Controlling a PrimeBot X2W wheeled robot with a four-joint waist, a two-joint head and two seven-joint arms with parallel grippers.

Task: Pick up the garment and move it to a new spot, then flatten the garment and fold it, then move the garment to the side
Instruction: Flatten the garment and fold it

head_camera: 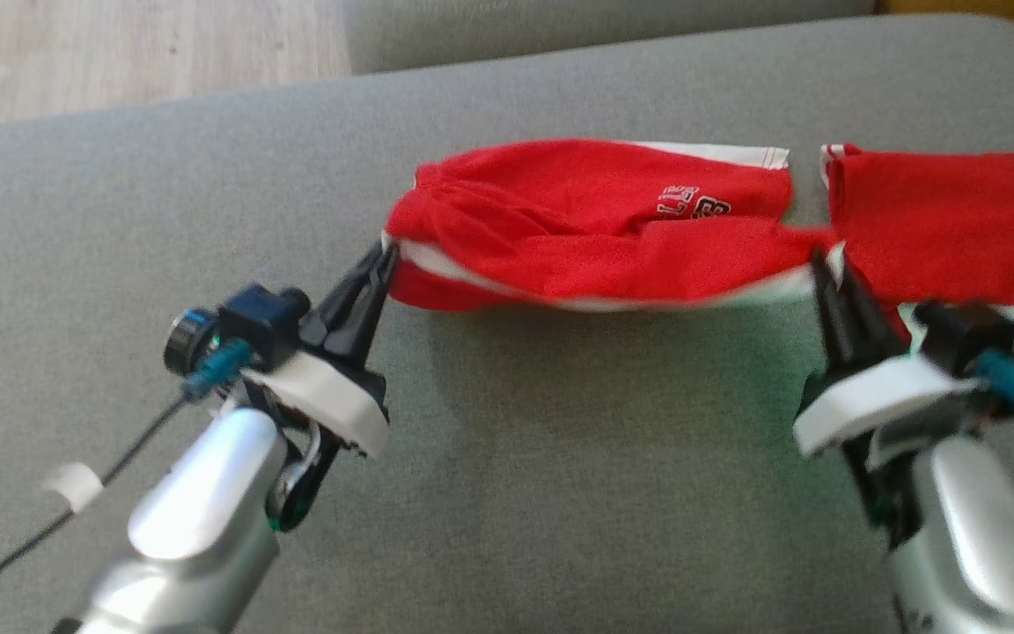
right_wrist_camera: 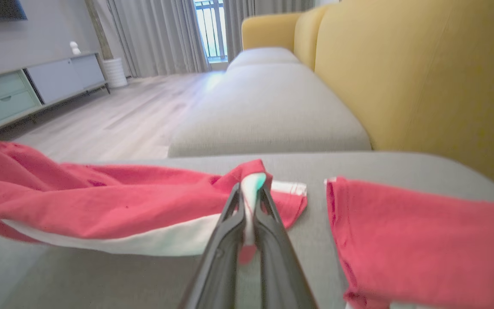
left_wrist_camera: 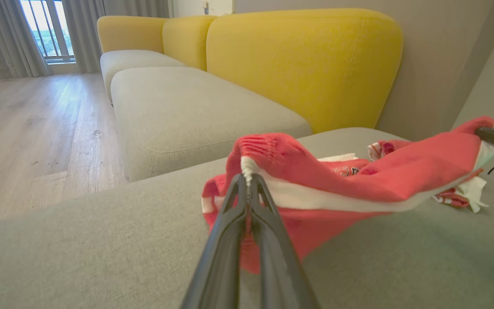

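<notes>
The left gripper (head_camera: 382,257) pinches one end of the red, white-trimmed jersey shorts (head_camera: 577,231); the right gripper (head_camera: 820,266) clamps the other end. Their near edge hangs lifted between both, the rest lying on the grey fabric sofa cushion (head_camera: 560,458), beside a flat red cloth (head_camera: 947,220).

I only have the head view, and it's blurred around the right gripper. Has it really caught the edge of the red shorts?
Observer: Yes. In the right wrist view the right gripper is shut on the white-trimmed edge of the red fabric shorts.
Operator: And the left one?
Observer: The left wrist view shows the left gripper shut on the white stripe beside the ribbed waistband.
Operator: Is the held edge off the seat?
Observer: From the left wrist, that edge hangs raised between the two grippers, above the grey fabric seat cushion; the lower part lies on it.
</notes>
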